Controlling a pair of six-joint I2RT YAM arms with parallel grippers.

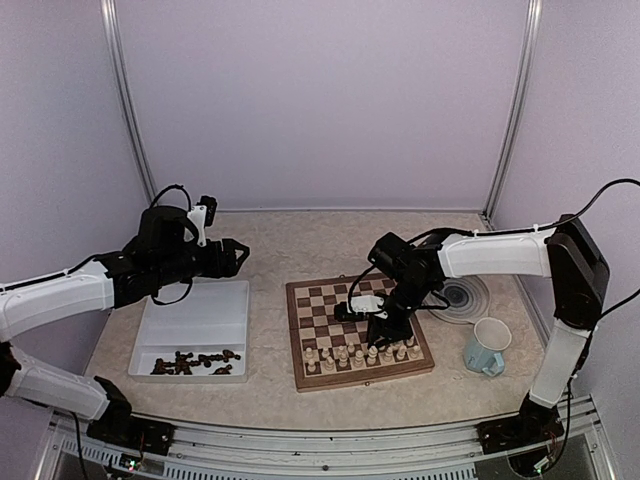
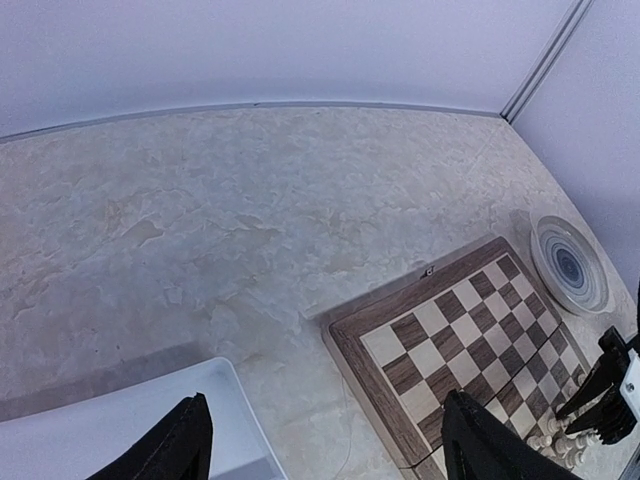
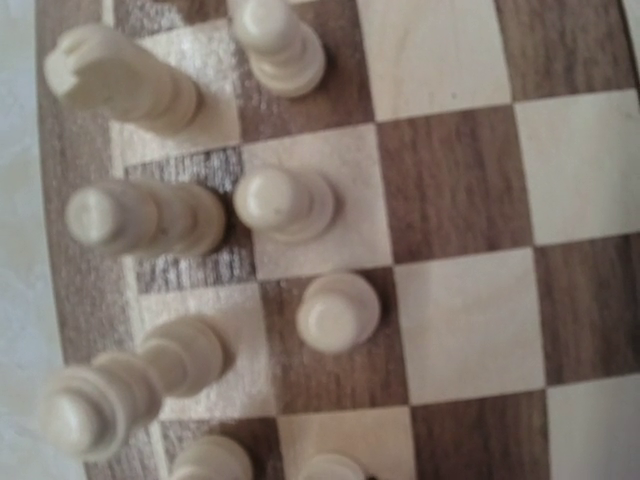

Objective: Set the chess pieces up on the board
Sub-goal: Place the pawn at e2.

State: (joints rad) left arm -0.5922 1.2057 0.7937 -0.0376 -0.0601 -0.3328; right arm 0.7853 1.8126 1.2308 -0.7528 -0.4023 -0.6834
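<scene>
The board (image 1: 322,306) lies at the table's middle, with cream chess pieces (image 1: 360,352) standing along its two near rows. Dark chess pieces (image 1: 195,362) lie heaped at the near end of the white tray (image 1: 200,315). My left gripper (image 1: 236,257) hovers over the tray's far end. It is open and empty, and its fingertips (image 2: 190,440) frame the tray corner and the board's corner (image 2: 440,340). My right gripper (image 1: 381,338) points down at a slant over the cream rows. In the right wrist view a cream pawn (image 3: 338,312) stands on a dark square below, and the fingers are out of frame.
A round grey-ringed plate (image 1: 462,297) sits right of the board, and a pale blue mug (image 1: 487,347) stands nearer, by the right arm. Enclosure walls close off the back and both sides.
</scene>
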